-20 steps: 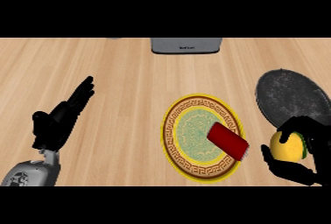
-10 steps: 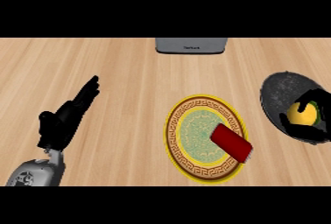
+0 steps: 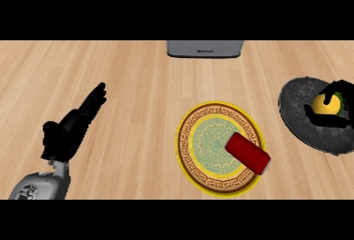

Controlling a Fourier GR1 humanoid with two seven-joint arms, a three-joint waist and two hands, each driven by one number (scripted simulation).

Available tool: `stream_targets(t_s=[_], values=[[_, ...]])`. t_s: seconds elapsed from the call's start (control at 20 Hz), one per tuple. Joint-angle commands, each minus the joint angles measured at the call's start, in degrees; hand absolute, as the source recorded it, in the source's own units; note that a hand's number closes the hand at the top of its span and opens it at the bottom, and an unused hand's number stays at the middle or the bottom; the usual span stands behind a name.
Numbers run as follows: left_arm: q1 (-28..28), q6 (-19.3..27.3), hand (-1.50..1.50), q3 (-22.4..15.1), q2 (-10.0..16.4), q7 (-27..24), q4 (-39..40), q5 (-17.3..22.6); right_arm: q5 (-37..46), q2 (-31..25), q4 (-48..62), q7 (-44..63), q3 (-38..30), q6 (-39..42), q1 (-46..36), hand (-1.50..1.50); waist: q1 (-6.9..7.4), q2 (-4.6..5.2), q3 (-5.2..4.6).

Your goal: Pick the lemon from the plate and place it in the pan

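At 3 o'clock, the pan point(image 3: 296, 95) has the lemon point(image 3: 323, 104) over it, inside the rim. The lemon is round and yellow, and my right hand point(image 3: 330, 121) is curled round it. I cannot tell whether it touches the pan. The plate point(image 3: 188, 140) in the middle carries a red block point(image 3: 247, 153) towards its 4 o'clock edge. My left hand point(image 3: 69, 131) rests open at 9 o'clock, fingers straight.
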Motion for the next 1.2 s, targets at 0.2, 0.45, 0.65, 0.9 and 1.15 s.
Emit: stream_targets(t_s=[0.2, 0.45, 0.65, 0.9, 1.15], values=[[-1.49, -0.35, 0.0, -1.59, -1.3, 2.26, -1.25, -0.95, 5.31, -0.56, 20.28, 8.27, 1.31, 7.67, -8.26, -1.5, 1.59, 0.51, 0.04], [-2.52, -0.08, 0.0, -1.16, -1.65, 0.3, 0.16, -1.85, 3.55, 0.6, 31.01, -2.56, -2.75, 11.3, -13.67, -1.5, 1.92, 0.96, 0.23], [-2.21, 0.02, 0.0, -1.04, -2.22, 0.85, 0.1, -1.36, -2.22, 3.35, 31.16, -5.59, -8.14, 14.32, -15.93, -1.5, 2.16, 0.99, 0.31], [-1.52, -0.94, 0.0, 0.04, -0.99, -1.19, 0.83, -1.14, -10.41, 2.65, 31.32, -9.39, -16.0, 22.35, -19.11, -1.5, 2.11, 1.05, 0.32], [-0.37, -0.39, 0.0, -1.75, -1.82, 0.85, -1.46, -2.37, -14.46, -1.55, 35.18, -13.32, -20.17, 34.39, -16.12, -1.5, 1.93, 0.95, 0.35]])
